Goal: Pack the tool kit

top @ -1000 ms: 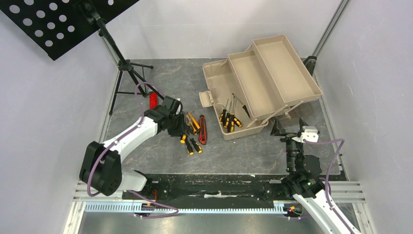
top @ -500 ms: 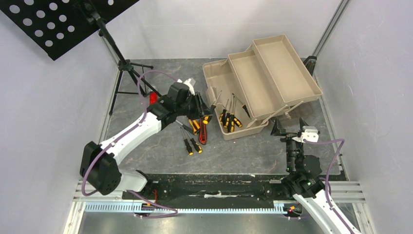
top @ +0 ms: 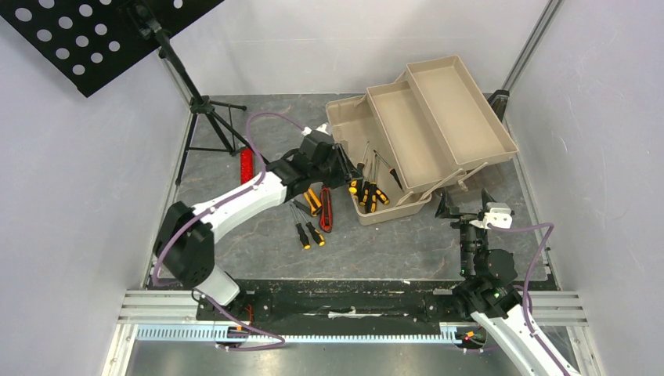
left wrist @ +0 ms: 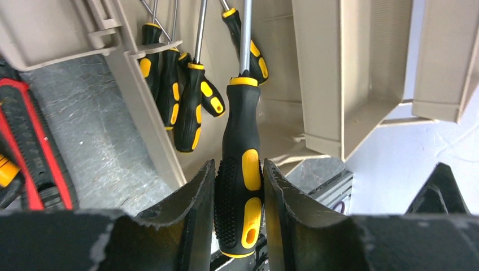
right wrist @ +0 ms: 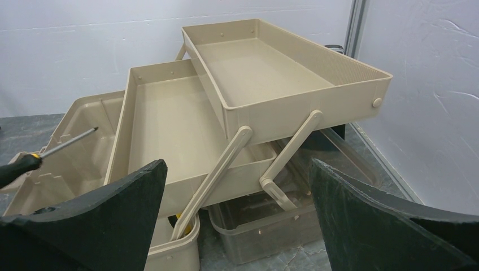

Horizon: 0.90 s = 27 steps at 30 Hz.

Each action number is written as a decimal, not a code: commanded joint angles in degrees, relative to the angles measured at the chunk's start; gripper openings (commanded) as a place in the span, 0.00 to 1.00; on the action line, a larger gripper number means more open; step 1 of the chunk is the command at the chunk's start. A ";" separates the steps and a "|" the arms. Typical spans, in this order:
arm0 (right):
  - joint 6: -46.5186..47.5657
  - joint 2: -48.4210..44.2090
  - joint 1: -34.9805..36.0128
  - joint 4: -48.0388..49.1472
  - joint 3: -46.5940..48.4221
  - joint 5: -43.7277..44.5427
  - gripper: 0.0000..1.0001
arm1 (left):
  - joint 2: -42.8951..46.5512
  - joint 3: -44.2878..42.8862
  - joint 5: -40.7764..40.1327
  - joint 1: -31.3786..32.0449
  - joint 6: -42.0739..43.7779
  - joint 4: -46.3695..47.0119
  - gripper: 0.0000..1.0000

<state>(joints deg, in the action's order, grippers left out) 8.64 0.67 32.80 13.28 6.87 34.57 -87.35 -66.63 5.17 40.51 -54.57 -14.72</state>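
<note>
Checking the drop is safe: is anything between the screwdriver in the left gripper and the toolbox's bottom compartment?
Nothing visible blocks it. The left gripper holds the screwdriver over the open toolbox; other screwdrivers already lie inside, off to one side.

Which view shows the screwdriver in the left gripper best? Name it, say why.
Left wrist: the screwdriver is close and centred, handle clamped in the left gripper. Top external shows it tiny at the gripper; right wrist catches only its shaft and part of the handle at the left edge.
</note>
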 commanded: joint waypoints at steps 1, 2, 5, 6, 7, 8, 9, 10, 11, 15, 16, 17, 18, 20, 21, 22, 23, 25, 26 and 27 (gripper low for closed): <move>0.59 -2.70 0.34 2.29 -0.04 0.70 0.98 | -5.58 -5.92 -4.90 2.29 -4.36 5.05 0.08; 0.58 -2.69 0.34 2.23 -0.07 0.68 0.98 | -7.23 -6.82 -4.96 2.61 -4.56 4.97 0.08; 0.67 -2.71 0.34 2.11 0.01 0.88 0.98 | -10.50 -9.52 -4.99 3.57 -4.85 4.92 0.25; 0.74 -2.69 0.33 2.17 0.02 0.88 0.98 | -11.08 -10.03 -4.99 3.76 -4.93 4.88 0.38; 0.76 -2.81 0.32 2.17 0.04 0.90 0.98 | -11.49 -10.35 -4.92 3.94 -4.94 4.87 0.48; 0.76 -2.78 0.29 2.10 -0.01 1.01 0.98 | -11.74 -10.44 -4.95 4.12 -4.87 4.87 0.55; 0.76 -2.78 0.38 2.11 -0.04 0.94 0.98 | -11.67 -10.47 -4.97 4.19 -4.70 4.86 0.62; 0.68 -2.78 0.34 2.11 -0.02 0.89 0.98 | -11.46 -10.32 -4.95 4.22 -4.40 4.79 0.66; 0.67 -2.69 0.32 2.12 -0.04 0.87 0.98 | -11.03 -10.24 -4.96 4.18 -4.13 4.44 0.69; 0.67 -2.83 0.34 2.22 -0.08 0.80 0.98 | -8.30 -9.65 -7.54 4.16 -1.96 1.58 0.75; 0.63 -2.81 0.34 2.25 -0.03 0.80 0.98 | -7.46 -9.30 -7.96 4.22 -1.59 0.96 0.75; 0.67 -2.78 0.38 2.27 -0.02 0.84 0.98 | -6.62 -8.91 -8.45 4.22 -1.13 0.09 0.75; 0.68 -2.80 0.34 2.26 -0.08 0.83 0.98 | -4.47 -8.06 -10.08 4.22 -0.01 -2.96 0.75; 0.67 -2.78 0.29 2.21 -0.04 0.78 0.98 | -2.64 -7.28 -11.63 4.22 0.86 -5.91 0.75; 0.67 -2.85 0.34 2.22 -0.04 0.80 0.98 | -1.51 -6.76 -12.50 4.22 1.40 -7.72 0.75; 0.67 -2.86 0.36 2.21 -0.04 0.85 0.98 | -0.62 -6.35 -13.61 4.22 1.68 -9.32 0.75; 0.67 -2.91 0.34 2.20 -0.09 0.78 0.98 | 0.57 -5.73 -14.96 4.17 1.95 -11.28 0.75; 0.67 -2.86 0.34 2.24 -0.03 0.77 0.98 | 2.91 -4.25 -17.39 4.20 2.17 -14.56 0.75; 0.67 -2.86 0.33 2.24 -0.04 0.77 0.98 | 4.12 -3.39 -18.58 4.21 2.12 -16.11 0.75; 0.67 -2.90 0.34 2.34 -0.05 0.77 0.98 | 5.13 -2.48 -19.42 4.20 1.97 -17.67 0.74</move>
<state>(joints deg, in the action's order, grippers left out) 8.67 0.67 32.80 13.28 6.87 34.61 -87.02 -71.92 -7.44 44.49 -55.27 -24.25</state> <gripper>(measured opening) 0.982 0.750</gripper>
